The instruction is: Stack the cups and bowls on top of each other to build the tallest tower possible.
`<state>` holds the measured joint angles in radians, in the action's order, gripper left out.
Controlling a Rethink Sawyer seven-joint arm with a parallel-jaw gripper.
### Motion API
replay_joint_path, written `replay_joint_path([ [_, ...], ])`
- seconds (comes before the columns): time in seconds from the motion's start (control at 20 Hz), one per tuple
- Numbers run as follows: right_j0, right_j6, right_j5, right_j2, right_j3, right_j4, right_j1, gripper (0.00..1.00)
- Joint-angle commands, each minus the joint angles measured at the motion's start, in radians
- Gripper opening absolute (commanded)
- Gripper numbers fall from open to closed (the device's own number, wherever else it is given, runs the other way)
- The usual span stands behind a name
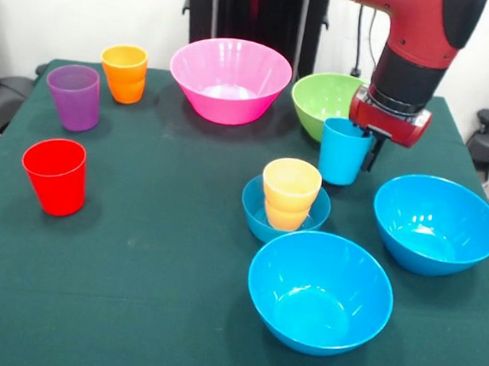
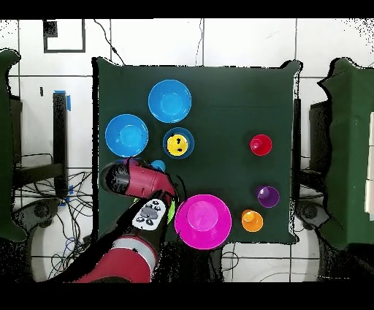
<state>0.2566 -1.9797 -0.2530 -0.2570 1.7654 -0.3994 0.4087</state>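
Cups and bowls, glossy plastic, sit apart on the green cloth surface (image 1: pixel 132 293). Front: the yellow cup (image 1: pixel 290 193) stands in the small bowl (image 1: pixel 256 208); the claw (image 1: pixel 370 143) is clamped on the blue cup's (image 1: pixel 342 153) rim. Overhead: the arm (image 2: pixel 135 180) hides most of that cup.

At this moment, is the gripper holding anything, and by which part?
Yes: the gripper holds the light blue cup by its rim, on the side nearest the arm, jaws closed over the cup wall. The cup looks lifted slightly off the table.
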Motion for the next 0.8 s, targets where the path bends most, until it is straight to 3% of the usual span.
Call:
replay_joint_path([
  [0.05,-0.01,-0.189,-0.186,0.084,-0.03,-0.032,0.031,0.0],
  [0.3,-0.056,-0.194,-0.278,0.145,-0.023,-0.059,0.064,0.0],
  [0.6,-0.059,-0.212,-0.355,0.167,-0.02,-0.085,0.084,0.0],
  [0.8,-0.085,-0.183,-0.336,0.197,0.005,-0.11,0.078,0.0],
])
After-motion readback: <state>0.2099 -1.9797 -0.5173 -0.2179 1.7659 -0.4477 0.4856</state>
